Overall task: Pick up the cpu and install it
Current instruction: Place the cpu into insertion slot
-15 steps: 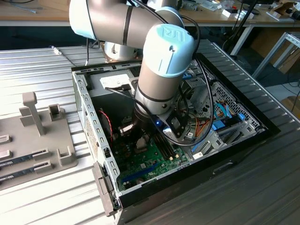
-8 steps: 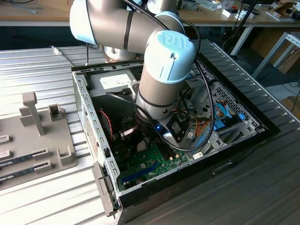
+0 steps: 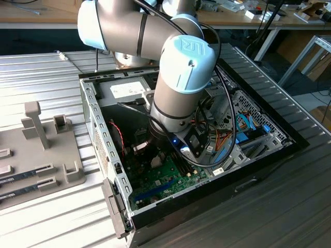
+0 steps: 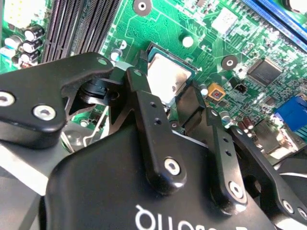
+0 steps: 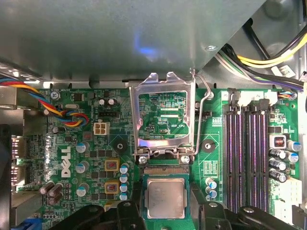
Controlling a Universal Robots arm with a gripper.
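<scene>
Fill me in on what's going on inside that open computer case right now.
A single grey robot arm is reaching down into the open black desktop computer case, over its green motherboard. The gripper has the small square silvery cpu with its thin green rim between its black jaws, one on each side, right at the socket. The socket's hinged silver metal retention frame stands flipped open just beyond the chip, its wire lever raised, so the chip is not yet locked in.

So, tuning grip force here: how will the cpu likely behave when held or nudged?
The cpu looks stiff: a flat metal-topped square that shouldn't flex. Its smooth, shiny lid may be slippery, so edges probably grip better. It looks thin and light; a nudge from the claw could easily shift it.
</scene>
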